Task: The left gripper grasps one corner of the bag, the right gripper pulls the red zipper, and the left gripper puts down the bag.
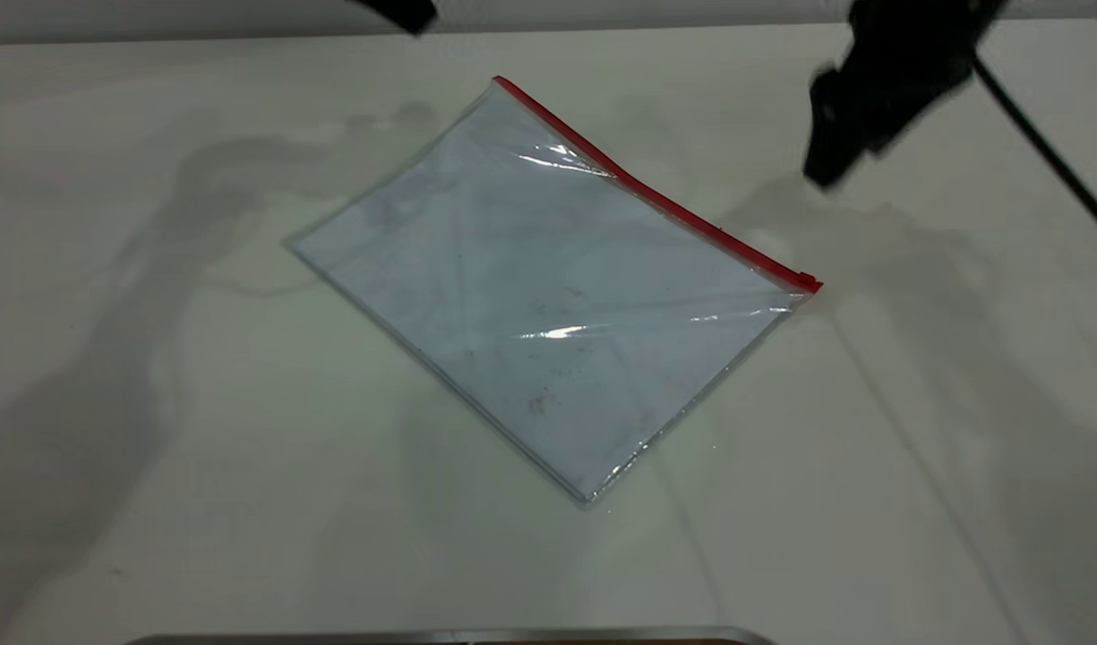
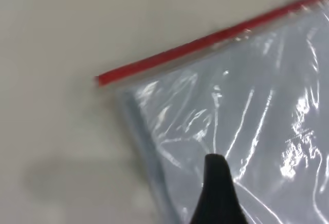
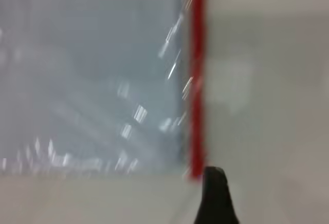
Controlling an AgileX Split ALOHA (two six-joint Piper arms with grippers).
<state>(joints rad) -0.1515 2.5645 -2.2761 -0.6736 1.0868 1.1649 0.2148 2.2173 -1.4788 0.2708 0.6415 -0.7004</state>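
Bag (image 1: 548, 296) lies flat on the table (image 1: 154, 502), turned at an angle, mid-scene; the red zipper (image 1: 664, 208) runs along its far-right edge, slider at the right corner; the right gripper (image 1: 839, 148) hangs above the table just right of that edge, touching nothing; the left gripper (image 1: 405, 12) shows only at the far edge, over the bag's far corner; both grippers are open.

Pale bluish bag (image 1: 548, 296) (dark smudges), bright red zipper (image 1: 655, 193), off-white table (image 1: 154, 448).
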